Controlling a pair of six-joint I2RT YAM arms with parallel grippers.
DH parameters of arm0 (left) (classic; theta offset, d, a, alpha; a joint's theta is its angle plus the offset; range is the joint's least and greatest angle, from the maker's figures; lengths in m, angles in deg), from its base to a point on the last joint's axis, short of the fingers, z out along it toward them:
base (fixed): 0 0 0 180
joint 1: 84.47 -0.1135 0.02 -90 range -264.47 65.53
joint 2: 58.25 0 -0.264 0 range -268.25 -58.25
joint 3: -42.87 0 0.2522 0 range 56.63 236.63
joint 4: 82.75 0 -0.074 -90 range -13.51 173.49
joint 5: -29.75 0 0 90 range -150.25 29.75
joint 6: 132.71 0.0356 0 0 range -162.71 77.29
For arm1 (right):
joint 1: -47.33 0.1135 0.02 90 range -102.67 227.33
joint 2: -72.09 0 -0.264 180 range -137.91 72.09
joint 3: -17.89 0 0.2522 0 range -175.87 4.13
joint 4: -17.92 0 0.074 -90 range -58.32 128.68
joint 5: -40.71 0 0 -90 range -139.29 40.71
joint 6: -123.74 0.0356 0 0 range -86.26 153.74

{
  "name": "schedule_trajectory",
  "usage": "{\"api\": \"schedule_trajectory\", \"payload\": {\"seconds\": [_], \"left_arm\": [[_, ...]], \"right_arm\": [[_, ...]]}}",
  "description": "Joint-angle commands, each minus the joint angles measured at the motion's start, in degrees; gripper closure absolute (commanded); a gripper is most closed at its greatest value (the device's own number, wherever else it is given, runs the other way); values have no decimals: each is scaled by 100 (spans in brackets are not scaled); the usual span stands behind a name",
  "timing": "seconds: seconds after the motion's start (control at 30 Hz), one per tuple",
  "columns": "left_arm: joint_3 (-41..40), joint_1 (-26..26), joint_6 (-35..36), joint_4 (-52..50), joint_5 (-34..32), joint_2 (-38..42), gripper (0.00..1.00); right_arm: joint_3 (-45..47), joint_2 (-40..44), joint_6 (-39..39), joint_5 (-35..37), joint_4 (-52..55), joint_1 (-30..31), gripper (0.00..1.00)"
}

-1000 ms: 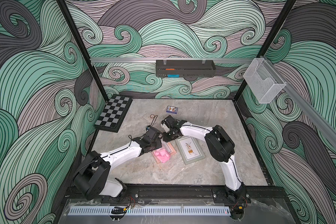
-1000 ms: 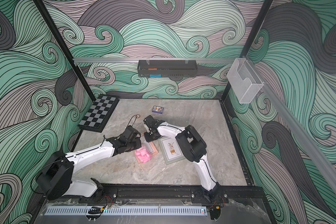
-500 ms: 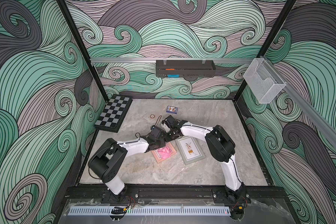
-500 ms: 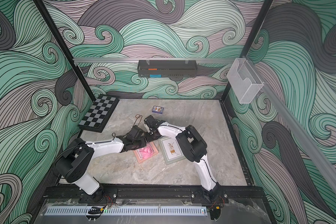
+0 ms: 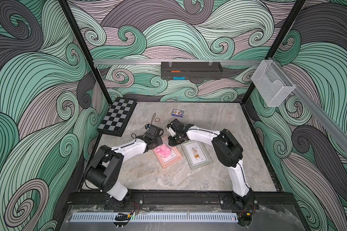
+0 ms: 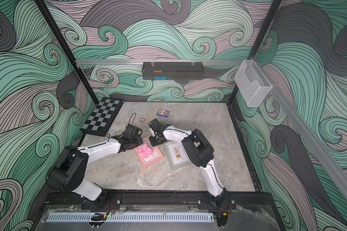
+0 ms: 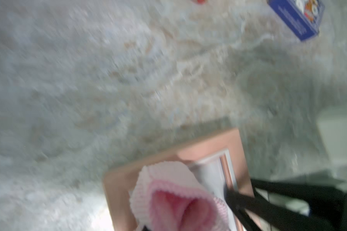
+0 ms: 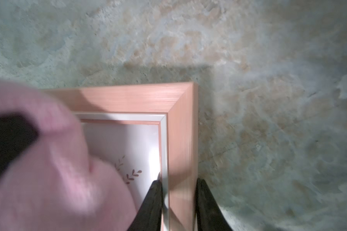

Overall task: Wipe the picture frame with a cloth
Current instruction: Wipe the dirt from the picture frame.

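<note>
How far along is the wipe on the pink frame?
Done: the left end effector grips the pink cloth, and the right end effector clamps the pink picture frame by its rail. In hand: cloth bunched on the glass toward the frame's far end. Left: the near glass lies uncovered; wiped extent unclear.

A chessboard [image 5: 116, 117], a blue box [image 5: 177, 112] and perhaps a coin [image 5: 157, 119] lie apart.

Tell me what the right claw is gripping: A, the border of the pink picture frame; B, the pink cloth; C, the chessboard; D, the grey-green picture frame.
A: in the right wrist view the right claw straddles the border of the pink picture frame, with the cloth off to one side of it.
</note>
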Motion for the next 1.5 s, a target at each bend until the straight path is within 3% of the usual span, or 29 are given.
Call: {"api": "schedule_trajectory", "payload": {"seconds": [0.0, 0.1, 0.2, 0.33, 0.43, 0.53, 0.6, 0.7, 0.83, 0.9, 0.97, 1.07, 1.23, 1.47], "left_arm": [[4, -57, 369, 423, 44, -427, 100], [-599, 311, 99, 699, 272, -90, 100], [-1021, 1118, -148, -60, -225, 759, 100], [-1840, 1962, -1158, -835, -100, 1935, 100], [-2401, 2368, -1629, -863, -155, 2567, 100], [-2494, 2355, -1440, -708, -1044, 2760, 100], [-2085, 2167, -973, -828, -1696, 2740, 100], [-1308, 1291, -397, -942, -1974, 2412, 100], [-924, -21, 101, -207, -1657, 1594, 100], [-723, -500, 85, -43, -1099, 1070, 100], [-445, -666, 62, -202, -732, 504, 100], [-533, -633, -65, 51, -282, 189, 100], [-1101, -292, -417, -113, 159, 748, 100], [-2086, 1364, -1418, -967, 306, 2044, 100]], "right_arm": [[514, -923, 32, 32, 1221, 74, 100], [516, -940, 32, 70, 1221, 90, 100], [540, -934, 19, 103, 1213, 75, 100], [602, -890, 23, 134, 1221, 57, 100], [618, -874, 23, 157, 1221, 43, 100], [597, -863, 32, 125, 1221, 50, 100], [612, -834, 32, 120, 1220, 56, 100], [640, -793, 30, 102, 1220, 56, 100], [617, -819, 32, 35, 1218, 112, 100], [587, -853, 16, 1, 1203, 135, 100], [582, -903, -3, -36, 1205, 135, 100], [587, -960, -5, -26, 1220, 131, 100], [575, -985, 49, -17, 1209, 80, 100], [554, -977, 67, -59, 1220, 30, 100]]}}
